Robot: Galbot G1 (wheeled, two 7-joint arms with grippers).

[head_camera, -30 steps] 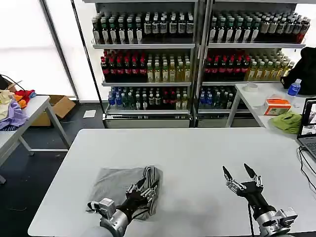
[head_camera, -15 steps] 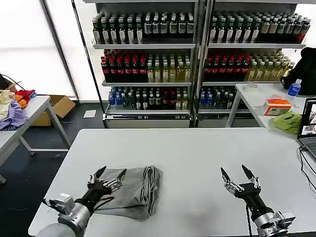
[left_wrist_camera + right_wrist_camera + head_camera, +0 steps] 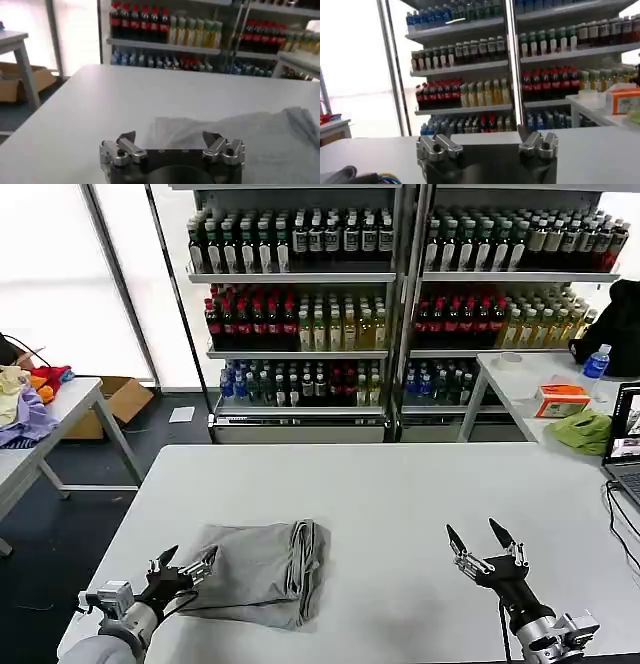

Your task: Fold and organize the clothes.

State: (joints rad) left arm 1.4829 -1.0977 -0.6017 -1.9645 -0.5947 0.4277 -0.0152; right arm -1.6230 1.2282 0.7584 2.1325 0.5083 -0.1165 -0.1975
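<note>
A light grey shirt [image 3: 258, 571] lies folded flat on the white table [image 3: 400, 494], with a rolled edge along its right side. In the left wrist view the same grey shirt [image 3: 240, 135] spreads just beyond the fingers. My left gripper [image 3: 185, 564] hovers open at the shirt's left edge, near the table's front left corner, holding nothing. My left gripper [image 3: 170, 136] has its fingertips wide apart. My right gripper [image 3: 479, 542] stands open over bare table at the front right, well apart from the shirt. My right gripper [image 3: 487, 135] is empty too.
Shelves of drink bottles [image 3: 300, 314] stand behind the table. A side table at the left carries purple and orange garments [image 3: 28, 399]. At the right are a lime-green cloth [image 3: 582, 429], an orange box [image 3: 560, 399] and a laptop [image 3: 625, 444].
My left gripper has let go of the shirt's rolled right edge, opened, and drawn back left to the shirt's left side. The shirt now lies flatter. The right gripper barely moved.
</note>
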